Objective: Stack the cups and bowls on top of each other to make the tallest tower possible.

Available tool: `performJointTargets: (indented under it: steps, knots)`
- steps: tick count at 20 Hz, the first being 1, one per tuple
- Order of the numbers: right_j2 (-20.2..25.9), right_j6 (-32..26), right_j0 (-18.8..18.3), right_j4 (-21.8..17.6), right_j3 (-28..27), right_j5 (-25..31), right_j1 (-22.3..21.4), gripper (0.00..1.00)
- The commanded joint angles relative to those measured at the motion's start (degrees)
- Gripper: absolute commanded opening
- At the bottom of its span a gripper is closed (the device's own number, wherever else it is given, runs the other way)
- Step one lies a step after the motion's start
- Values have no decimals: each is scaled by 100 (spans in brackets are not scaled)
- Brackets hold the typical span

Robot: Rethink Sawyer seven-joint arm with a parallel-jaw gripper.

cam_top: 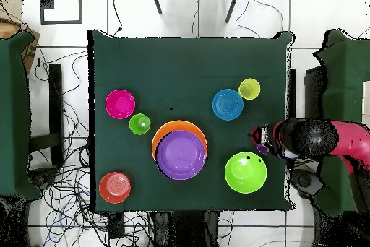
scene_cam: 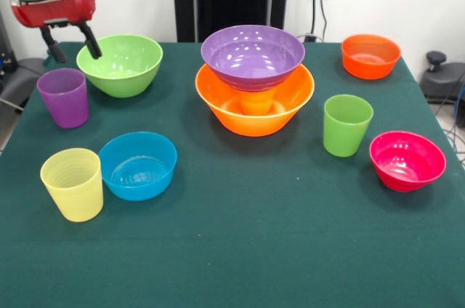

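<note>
the tower is only begun: a purple bowl sits on an orange cup in the large orange bowl. the other cups and bowls stand around it. the gripper hangs open and empty, well apart, above the purple cup.

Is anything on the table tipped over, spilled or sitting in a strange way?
Nothing is tipped or spilled. One oddity: the purple bowl does not nest in the large orange bowl; it sits high on something orange inside. Every other cup and bowl stands upright on the green cloth. The tool hangs open between purple cup and green bowl.
</note>
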Motion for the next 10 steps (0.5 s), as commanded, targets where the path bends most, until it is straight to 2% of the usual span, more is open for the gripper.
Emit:
performJointTargets:
  steps: [1, 7, 10]
  knots:
    - [-89, -1818, 361, -19, 140, 665, 68, 100]
    - [-75, -1710, 423, -6, 101, 674, 36, 100]
    - [-35, -1504, 340, 34, 122, 334, 100, 100]
